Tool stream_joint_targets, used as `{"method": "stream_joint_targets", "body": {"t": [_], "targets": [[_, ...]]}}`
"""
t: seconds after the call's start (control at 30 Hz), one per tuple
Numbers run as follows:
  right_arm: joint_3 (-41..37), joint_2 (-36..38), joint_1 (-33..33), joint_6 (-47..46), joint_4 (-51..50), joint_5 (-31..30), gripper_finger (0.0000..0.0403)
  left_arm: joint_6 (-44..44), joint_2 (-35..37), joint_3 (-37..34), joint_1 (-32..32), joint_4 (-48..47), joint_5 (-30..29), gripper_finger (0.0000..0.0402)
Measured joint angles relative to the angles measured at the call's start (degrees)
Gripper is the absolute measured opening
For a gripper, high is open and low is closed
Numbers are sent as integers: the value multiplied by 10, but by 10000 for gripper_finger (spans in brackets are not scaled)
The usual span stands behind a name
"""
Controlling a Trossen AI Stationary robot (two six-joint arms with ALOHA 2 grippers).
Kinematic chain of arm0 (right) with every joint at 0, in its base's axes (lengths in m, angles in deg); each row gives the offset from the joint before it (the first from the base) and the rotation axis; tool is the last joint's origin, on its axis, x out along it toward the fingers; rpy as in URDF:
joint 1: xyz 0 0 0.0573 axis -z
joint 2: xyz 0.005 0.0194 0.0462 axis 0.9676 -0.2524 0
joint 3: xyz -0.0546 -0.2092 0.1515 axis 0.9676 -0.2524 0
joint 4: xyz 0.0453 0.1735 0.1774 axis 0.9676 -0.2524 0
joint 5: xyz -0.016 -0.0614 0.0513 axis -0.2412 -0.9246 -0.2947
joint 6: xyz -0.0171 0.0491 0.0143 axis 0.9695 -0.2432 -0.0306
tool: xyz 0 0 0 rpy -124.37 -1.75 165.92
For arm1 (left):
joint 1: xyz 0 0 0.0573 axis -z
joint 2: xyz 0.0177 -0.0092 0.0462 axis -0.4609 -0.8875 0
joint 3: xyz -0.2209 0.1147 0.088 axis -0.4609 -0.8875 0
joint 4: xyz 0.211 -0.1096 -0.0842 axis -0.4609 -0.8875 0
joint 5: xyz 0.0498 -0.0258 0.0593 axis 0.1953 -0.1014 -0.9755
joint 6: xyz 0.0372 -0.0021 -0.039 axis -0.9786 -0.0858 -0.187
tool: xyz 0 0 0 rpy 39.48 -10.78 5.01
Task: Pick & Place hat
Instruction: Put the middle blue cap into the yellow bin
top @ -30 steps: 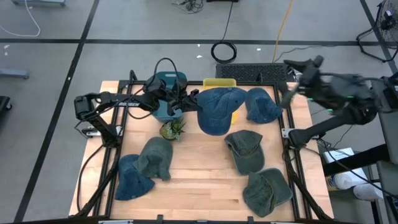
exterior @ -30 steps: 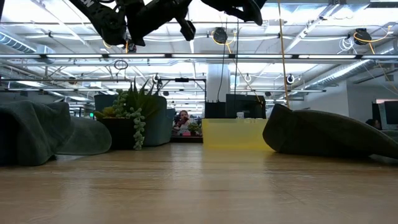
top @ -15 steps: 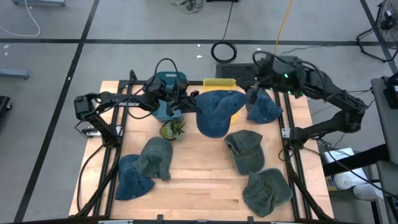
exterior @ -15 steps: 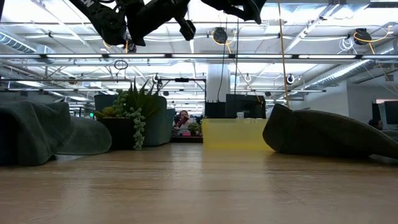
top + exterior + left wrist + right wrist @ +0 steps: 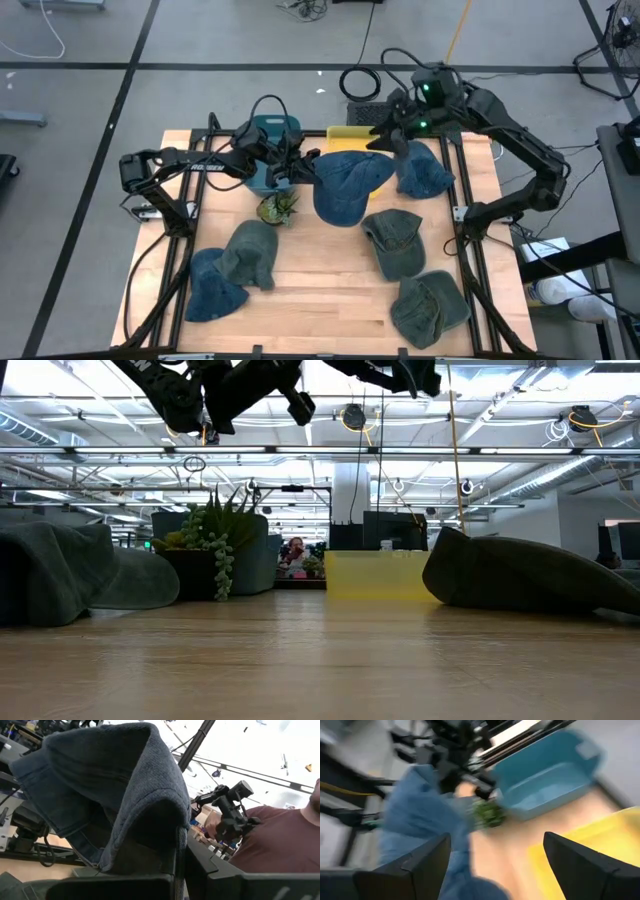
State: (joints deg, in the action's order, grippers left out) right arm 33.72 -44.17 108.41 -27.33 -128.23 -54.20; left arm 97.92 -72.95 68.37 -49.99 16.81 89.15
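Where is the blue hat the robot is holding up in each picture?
High view: the held blue hat is mid-table, by the yellow bin.
Low view: not in it.
Left wrist view: it fills the picture.
Right wrist view: at left.
Shared landmark: the teal bin.

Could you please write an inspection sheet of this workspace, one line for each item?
Surface: wooden table, mostly covered.
Job's things: blue hat held up by left gripper; yellow bin, teal bin at the far edge.
Clutter: five more hats on the table; small plant.
Grippers: left shut on the hat; right gripper open, near the yellow bin.
Cables: coiled cable on the floor.
Surroundings: person in left wrist view.
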Motion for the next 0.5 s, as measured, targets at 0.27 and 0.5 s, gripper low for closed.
{"method": "stream_joint_targets", "body": {"t": [0.27,0.5], "targets": [[0,-25,24,-22,-1,136,275,-12,0,0,0,-29,6,12],[0,-30,14,-12,-11,140,272,-16,0,0,-2,-29,7,12]]}}
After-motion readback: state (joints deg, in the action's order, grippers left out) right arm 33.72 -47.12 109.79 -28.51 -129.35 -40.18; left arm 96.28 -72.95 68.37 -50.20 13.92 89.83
